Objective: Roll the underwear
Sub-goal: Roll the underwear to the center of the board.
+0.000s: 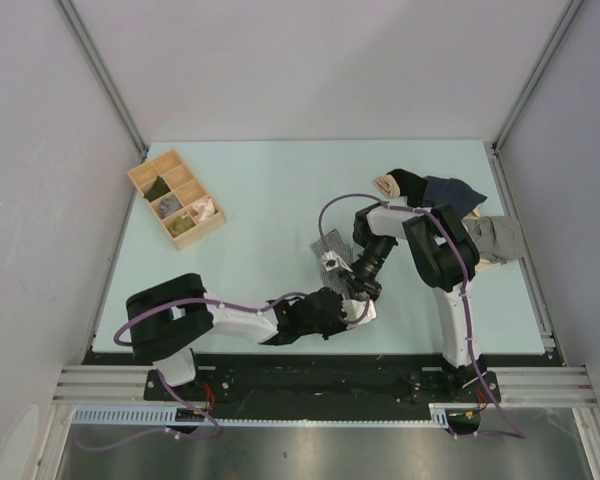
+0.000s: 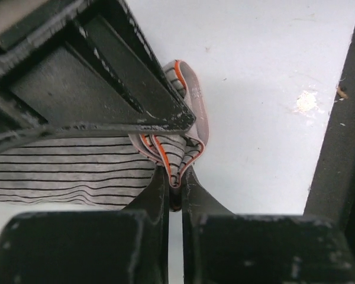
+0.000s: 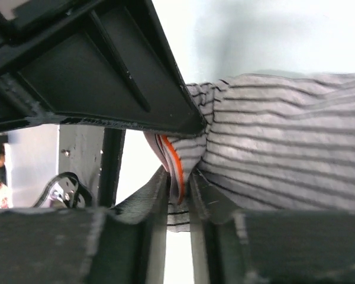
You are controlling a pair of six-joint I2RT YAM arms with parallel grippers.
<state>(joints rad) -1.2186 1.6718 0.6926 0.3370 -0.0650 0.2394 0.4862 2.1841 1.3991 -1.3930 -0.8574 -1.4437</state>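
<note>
Pale mint table (image 1: 260, 190), flat and matte, boxed in by plain white walls (image 1: 310, 70) with metal frame posts (image 1: 105, 85) at the back corners

Striped grey underwear (image 1: 332, 245) lies near table centre, a bit right of middle, flat on the surface between the two arms

Left end effector (image 2: 175, 189) is closed tight on a bunched fold of the waistband, with the orange-trimmed elastic pinched between its fingers (image 2: 157, 195); the rest of the cloth spreads flat to the left in that view

Right end effector (image 3: 178, 186) is also clamped, with almost no gap, on an orange-trimmed edge; the striped fabric fans out to the right of it and gathers in wrinkles at the grip

From above, both end effectors meet at the near right side of the garment, close together

A dark edge strip (image 2: 337, 148) of the table's near side runs close by the left end effector

Wooden tray (image 1: 177, 198) with compartments sits at the far left, well apart

Pile of clothes (image 1: 460, 200), navy and beige, sits at the back right beside the right arm's elbow

Bare table stretches behind and to the left of the underwear
</note>
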